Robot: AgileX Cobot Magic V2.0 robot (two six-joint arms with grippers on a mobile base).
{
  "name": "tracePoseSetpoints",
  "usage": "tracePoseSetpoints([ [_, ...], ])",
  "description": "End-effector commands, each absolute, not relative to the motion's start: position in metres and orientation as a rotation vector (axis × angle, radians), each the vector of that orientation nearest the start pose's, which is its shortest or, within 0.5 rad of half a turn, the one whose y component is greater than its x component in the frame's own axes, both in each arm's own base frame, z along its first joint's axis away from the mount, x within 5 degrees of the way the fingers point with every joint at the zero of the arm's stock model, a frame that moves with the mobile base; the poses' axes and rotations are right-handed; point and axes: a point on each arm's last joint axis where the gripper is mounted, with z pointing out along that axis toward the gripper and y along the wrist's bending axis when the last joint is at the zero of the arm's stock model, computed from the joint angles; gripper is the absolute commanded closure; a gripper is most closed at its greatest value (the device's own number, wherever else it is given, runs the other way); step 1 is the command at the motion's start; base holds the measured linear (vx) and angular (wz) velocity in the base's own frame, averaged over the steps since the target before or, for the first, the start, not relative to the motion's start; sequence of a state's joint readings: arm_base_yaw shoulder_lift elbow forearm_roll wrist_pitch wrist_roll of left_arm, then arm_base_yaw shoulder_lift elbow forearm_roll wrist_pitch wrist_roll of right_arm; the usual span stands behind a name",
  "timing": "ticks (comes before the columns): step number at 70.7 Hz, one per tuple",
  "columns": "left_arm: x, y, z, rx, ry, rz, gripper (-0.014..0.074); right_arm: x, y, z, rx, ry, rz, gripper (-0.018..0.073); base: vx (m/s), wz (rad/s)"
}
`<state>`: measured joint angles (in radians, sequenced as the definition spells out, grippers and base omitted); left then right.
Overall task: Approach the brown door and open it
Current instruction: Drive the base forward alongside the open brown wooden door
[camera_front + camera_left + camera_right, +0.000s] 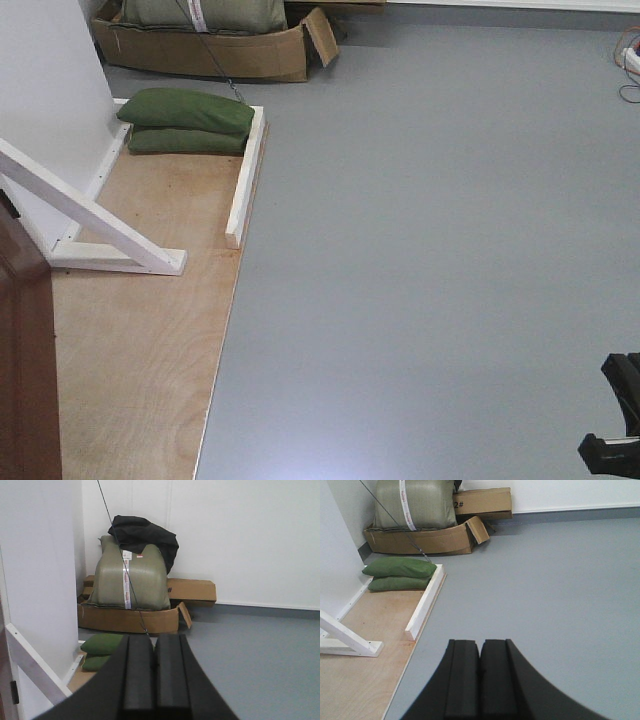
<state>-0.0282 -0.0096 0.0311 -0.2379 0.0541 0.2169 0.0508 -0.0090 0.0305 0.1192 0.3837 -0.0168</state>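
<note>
Brown door (24, 360) sits at the far lower left of your front view. Only a narrow strip of its glossy reddish face shows, and the edge of the view cuts off the rest. It stands over the plywood base (130, 380), just beside the white brace (95, 215) that slants down from the white wall panel (45, 90). Your left hand (153, 680) points roughly level toward the room's corner, clenched, its two dark pads pressed flat together with nothing between them. A thin brownish sliver at the left edge of that wrist view may be the door's edge, but it is too slim to be sure. Your right hand (480, 680) tilts down over the grey floor (555, 590), likewise clenched on nothing. Both hands are well apart from the door. In the front view a black part (615, 420) juts in at the lower right, mostly cut off. Green cushions (185, 120) lie stacked at the base's far end, with a cardboard box (200, 50) behind them.
</note>
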Motion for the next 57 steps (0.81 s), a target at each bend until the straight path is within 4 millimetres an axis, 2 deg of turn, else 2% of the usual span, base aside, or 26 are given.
tracePoseSetpoints([
  [1,0.0561,-0.001,0.2004,-0.001,1.482,-0.034,0.058,0.0534,0.0059,0.1763,0.008,1.795,0.13,0.0559,0.0,0.0],
  [49,0.0561,-0.001,0.2005,0.0,1.481,-0.034,0.058,0.0534,0.0059,0.1764,0.008,1.794,0.129,0.0559,0.0,0.0],
  [57,0.0557,-0.0009,0.2091,-0.003,1.463,-0.035,0.058,0.0534,0.0059,0.1764,0.008,1.794,0.129,0.0559,0.0,0.0],
])
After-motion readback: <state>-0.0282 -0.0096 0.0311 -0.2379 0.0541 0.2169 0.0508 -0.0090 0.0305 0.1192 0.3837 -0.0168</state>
